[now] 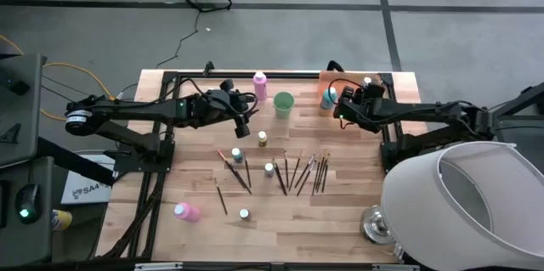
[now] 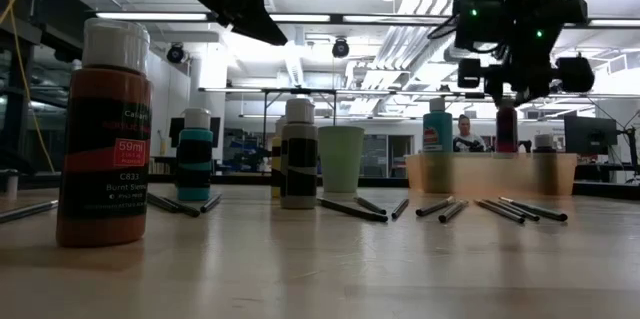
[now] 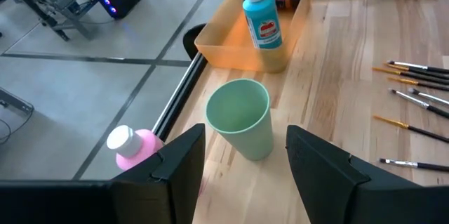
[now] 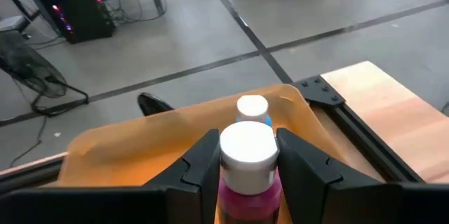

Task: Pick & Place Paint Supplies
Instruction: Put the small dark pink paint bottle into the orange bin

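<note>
Small paint bottles (image 1: 263,138) and thin dark brushes (image 1: 299,172) are strewn over the middle of the wooden table, and a pink bottle (image 1: 187,211) lies near the front left. Another pink bottle (image 3: 130,145) stands beside the light green cup (image 3: 242,117). My left gripper (image 3: 244,140) hovers open just short of the cup, with nothing between its fingers. At the far right, a teal bottle (image 3: 263,17) stands in the orange tray (image 4: 161,143). My right gripper (image 4: 247,155) is shut on a small magenta bottle (image 2: 507,129) with a white cap, over that tray. My right gripper pinches the small magenta bottle between its two fingers (image 4: 203,159), at the white cap (image 4: 248,145). The fingers come from the table's right side, slanting down. The bottle stays upright at the tray's rim; the tray wall hides whether its base rests on the tray floor.
The black frame rail (image 1: 255,74) runs along the table's far edge behind the cup and tray. A white lamp shade (image 1: 463,203) and a metal bowl (image 1: 376,223) sit at the front right. A brown paint bottle (image 2: 103,134) stands close to the low camera.
</note>
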Action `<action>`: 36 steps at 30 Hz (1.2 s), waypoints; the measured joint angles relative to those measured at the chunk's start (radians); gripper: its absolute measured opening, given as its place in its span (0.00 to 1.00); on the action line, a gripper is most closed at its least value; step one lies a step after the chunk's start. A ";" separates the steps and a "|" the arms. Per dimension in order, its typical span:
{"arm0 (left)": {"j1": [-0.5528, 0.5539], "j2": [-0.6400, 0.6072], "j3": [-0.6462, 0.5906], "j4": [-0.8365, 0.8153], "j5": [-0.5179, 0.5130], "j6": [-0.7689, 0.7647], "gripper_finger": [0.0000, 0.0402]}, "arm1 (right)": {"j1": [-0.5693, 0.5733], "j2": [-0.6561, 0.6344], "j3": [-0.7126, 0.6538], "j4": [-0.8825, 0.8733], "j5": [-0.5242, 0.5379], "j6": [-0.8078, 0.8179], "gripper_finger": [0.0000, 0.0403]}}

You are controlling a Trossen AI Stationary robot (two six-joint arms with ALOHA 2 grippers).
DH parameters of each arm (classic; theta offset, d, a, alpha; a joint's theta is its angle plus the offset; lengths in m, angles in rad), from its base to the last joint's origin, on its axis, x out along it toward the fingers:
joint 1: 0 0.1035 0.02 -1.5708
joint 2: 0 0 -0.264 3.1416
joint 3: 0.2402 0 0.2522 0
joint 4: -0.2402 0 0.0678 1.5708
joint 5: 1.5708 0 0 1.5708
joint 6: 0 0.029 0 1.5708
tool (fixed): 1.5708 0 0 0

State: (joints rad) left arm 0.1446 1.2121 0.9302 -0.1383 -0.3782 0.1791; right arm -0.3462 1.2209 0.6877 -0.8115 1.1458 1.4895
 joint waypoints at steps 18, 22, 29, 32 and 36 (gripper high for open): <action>0.000 0.000 0.000 -0.036 0.000 -0.001 0.48 | -0.001 0.000 -0.119 0.092 -0.080 0.009 0.28; 0.000 0.000 0.000 -0.038 0.000 -0.001 0.48 | -0.001 0.000 -0.119 0.091 -0.104 -0.009 0.29; 0.000 0.000 0.000 -0.039 0.000 -0.001 0.48 | -0.001 0.000 -0.119 0.091 -0.162 -0.073 0.29; 0.000 0.000 0.000 -0.039 0.000 -0.001 0.48 | -0.001 0.000 -0.119 0.090 -0.208 -0.077 0.31; 0.000 0.000 0.000 -0.039 0.000 -0.001 0.48 | -0.001 0.000 -0.119 0.089 -0.239 -0.079 0.32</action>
State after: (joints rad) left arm 0.1446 1.2125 0.9302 -0.1768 -0.3782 0.1780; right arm -0.3473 1.2209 0.5686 -0.7228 0.9065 1.4101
